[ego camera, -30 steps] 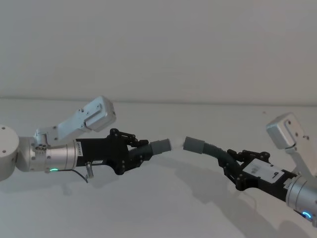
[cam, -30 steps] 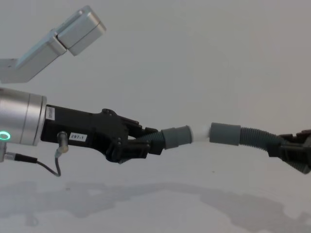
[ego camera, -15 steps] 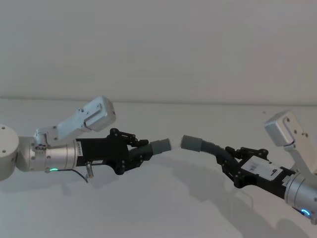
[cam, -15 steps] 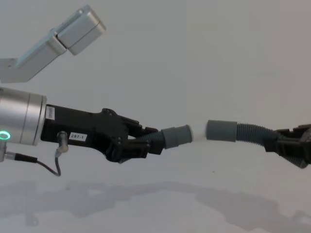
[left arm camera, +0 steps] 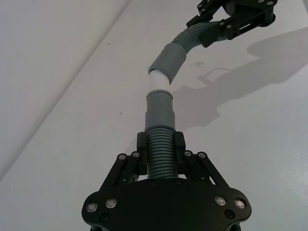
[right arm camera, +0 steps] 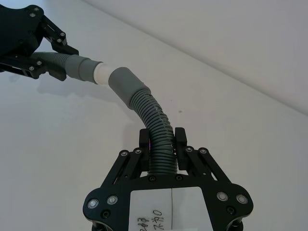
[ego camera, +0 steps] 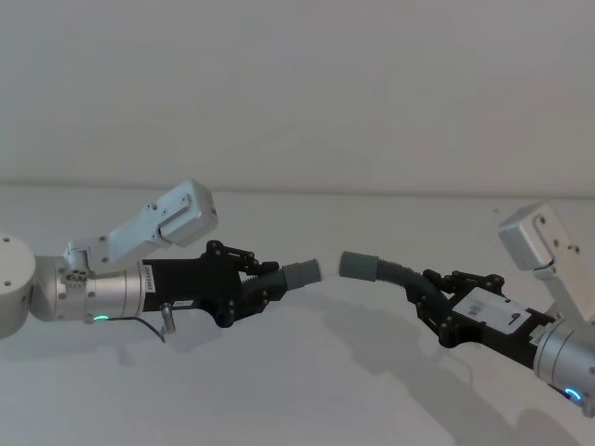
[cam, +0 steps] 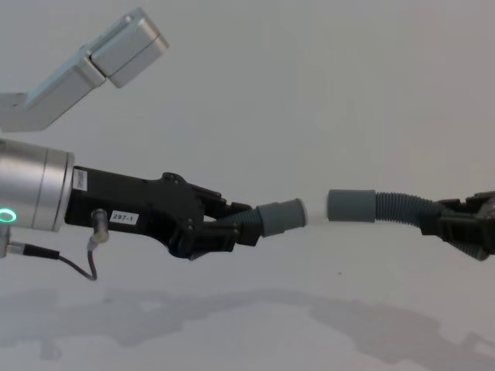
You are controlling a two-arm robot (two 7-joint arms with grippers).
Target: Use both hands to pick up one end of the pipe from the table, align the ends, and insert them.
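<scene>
Both pipe pieces are held in the air above the white table [ego camera: 307,400]. My left gripper [ego camera: 257,283] is shut on the corrugated part of one pipe piece [left arm camera: 160,155]. Its grey cuff [cam: 280,217] carries a white tip [left arm camera: 158,82] that points right. My right gripper [ego camera: 429,299] is shut on the other pipe piece [right arm camera: 155,122]. That piece's socket cuff [cam: 351,205] faces the tip. In the wrist views the white tip [right arm camera: 101,73] reaches the socket's mouth [right arm camera: 122,82] at a slight angle. How far it sits inside is hidden.
A plain white wall [ego camera: 297,93] rises behind the table's far edge. The arms' shadows [cam: 232,317] lie on the surface below the grippers. White camera housings stand above the left wrist [ego camera: 181,216] and the right wrist [ego camera: 535,243].
My right gripper has risen a little and shifted left, levelling its hose and bringing the socket cuff closer to the white tip. The left arm has stayed still.
</scene>
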